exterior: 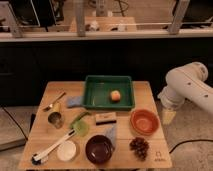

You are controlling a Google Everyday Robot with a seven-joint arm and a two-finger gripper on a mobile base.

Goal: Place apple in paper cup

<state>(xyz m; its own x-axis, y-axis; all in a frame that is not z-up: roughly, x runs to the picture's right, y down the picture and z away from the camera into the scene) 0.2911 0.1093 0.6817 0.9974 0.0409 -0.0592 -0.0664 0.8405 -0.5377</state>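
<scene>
The apple [115, 96] lies alone inside the green tray [91, 100] at the back of the tabletop [142, 95], a little toward the tray's right wall. The gripper [168, 116] hangs off the right side of the tabletop, just beside the orange bowl [144, 122] and well apart from the apple. Whether it is wide or narrow I cannot tell. I judge the apple to be firm, rather light, smooth and round, so it may roll or slip. It is best taken across its widest middle, from above. The paper cup [66, 150] is, I think, the white round one at the front, beside the dark bowl [98, 149].
</scene>
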